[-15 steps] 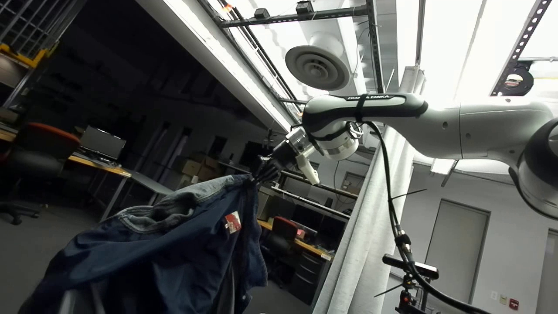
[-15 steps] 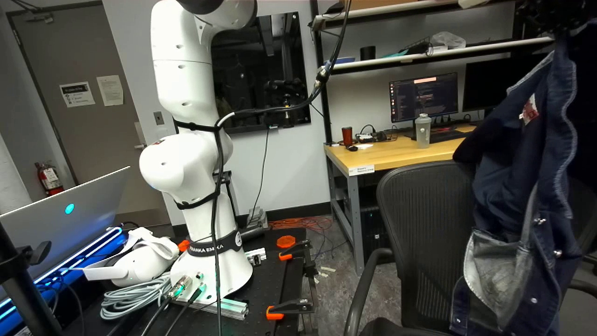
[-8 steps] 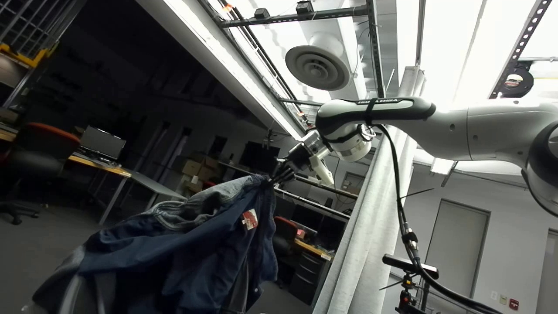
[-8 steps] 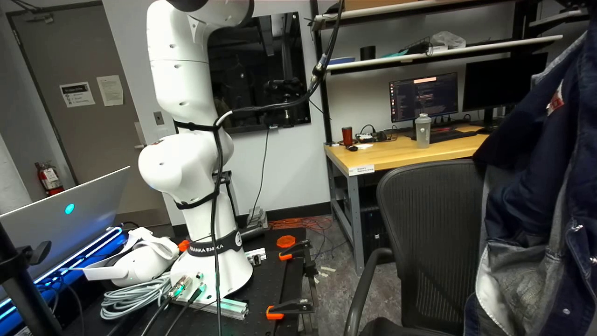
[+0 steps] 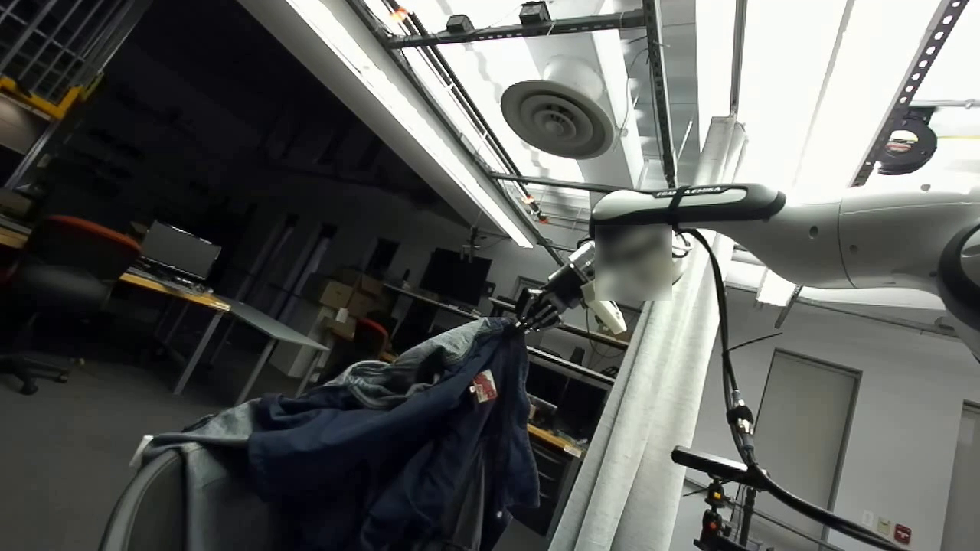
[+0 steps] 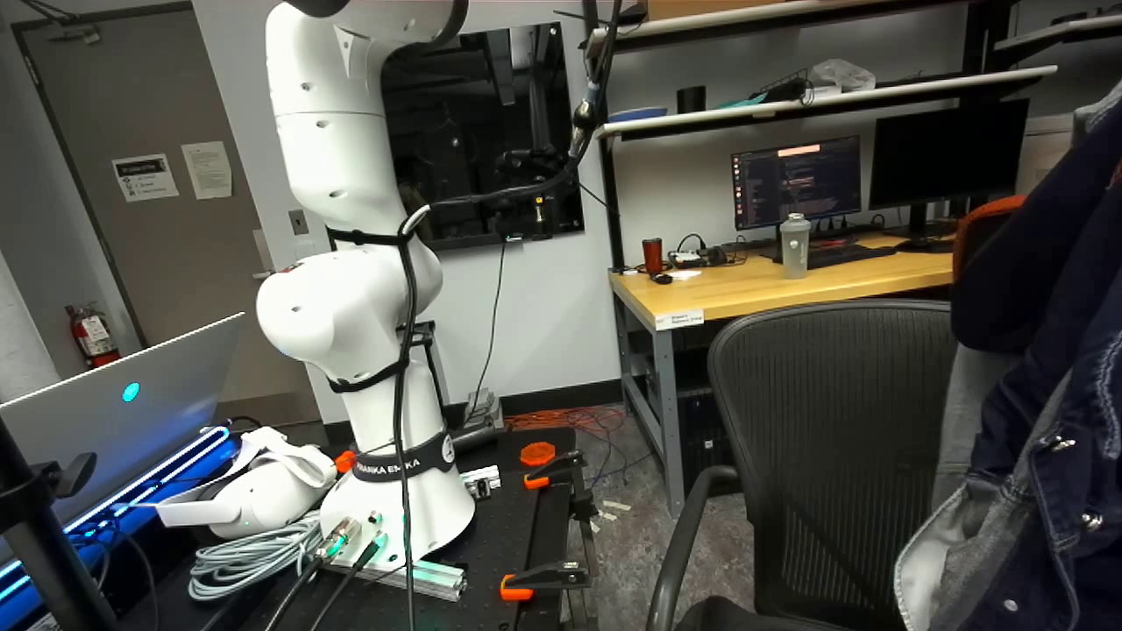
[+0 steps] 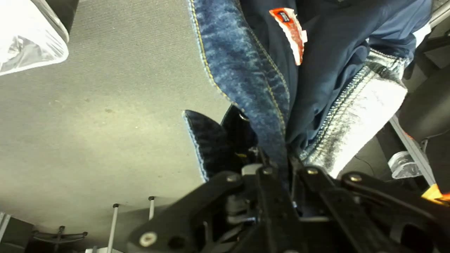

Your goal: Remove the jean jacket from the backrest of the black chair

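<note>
Gripping: hand [image 7: 281, 160] closed, pinching a stitched denim edge near the red label [image 7: 291, 38]. Jean jacket [image 5: 367, 451] hangs from that pinch, dark lining showing, its lower folds spreading toward the black chair [image 6: 815, 473]. In an exterior view the cloth covers the right edge of the backrest [image 6: 841, 429]; cannot tell whether any part is hooked over it. Table [image 6: 754, 295] on the far side of the chair. Step in hand, as judged: drawing the jacket off; grasp made, removal not finished. Next move calls for lifting and drawing the hand away from the backrest, slowly, pinch firm, until the last folds come clear. Risk: loose cloth may snag on the way.
</note>
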